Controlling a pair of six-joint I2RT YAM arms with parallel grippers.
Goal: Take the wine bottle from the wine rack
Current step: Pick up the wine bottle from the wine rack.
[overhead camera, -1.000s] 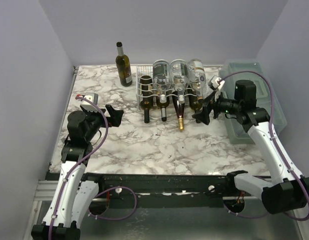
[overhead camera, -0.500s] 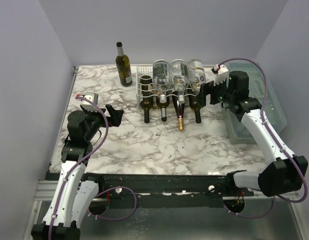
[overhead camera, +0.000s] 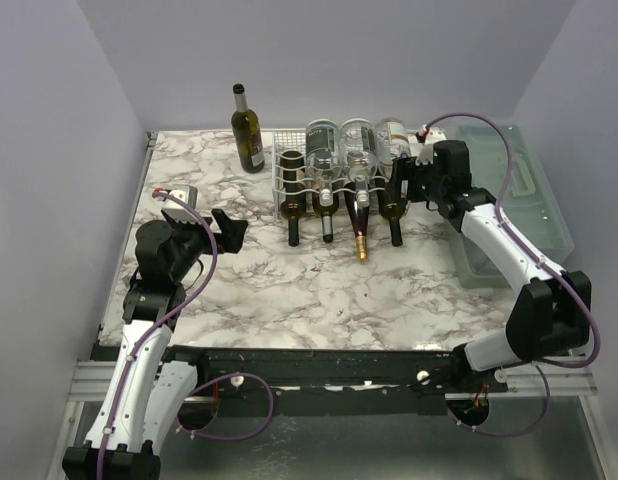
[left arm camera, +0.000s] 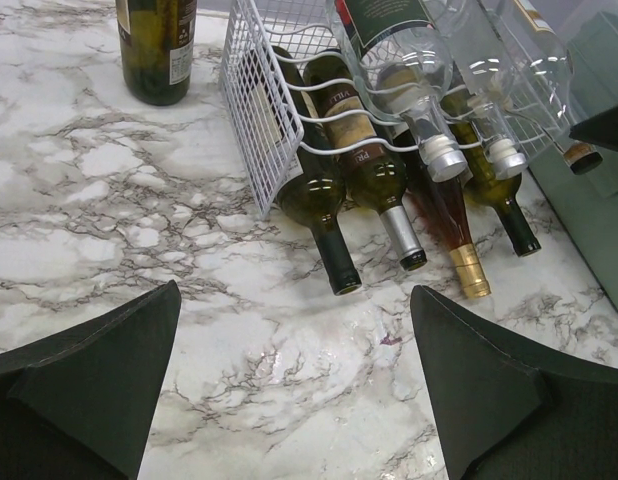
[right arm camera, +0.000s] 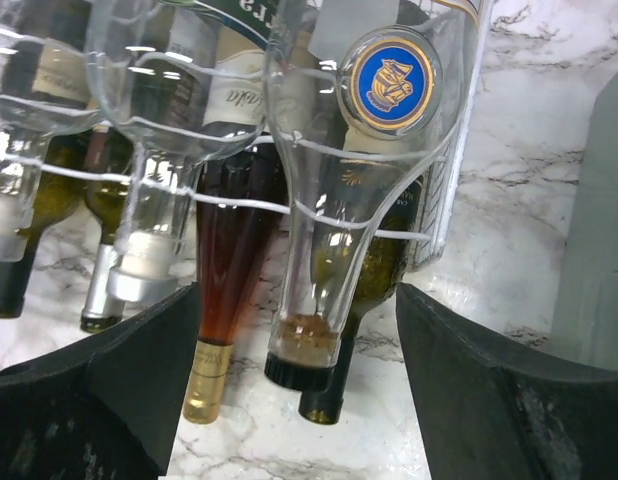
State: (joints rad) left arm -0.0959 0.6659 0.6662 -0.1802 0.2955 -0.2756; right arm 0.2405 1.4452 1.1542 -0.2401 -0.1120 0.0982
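Left pincer (overhead camera: 229, 226) hangs wide open over the bench (overhead camera: 289, 290), holding nothing; wine rack (overhead camera: 285, 168) stands at the back, clear wine bottle (right arm camera: 361, 150) lying in its top right cradle; right pincer (right arm camera: 297, 300) open, its fingers either side of the neck, nothing gripped

White wire rack (overhead camera: 282, 178); bench (overhead camera: 289, 290) white marble veined grey. Top bottles (overhead camera: 356, 145) clear, one with a blue-and-gold medallion (right arm camera: 394, 78); lower bottles (left arm camera: 309, 190) dark green, one amber bottle (left arm camera: 452, 225) gold-capped. Box (overhead camera: 537, 215) translucent green-grey.
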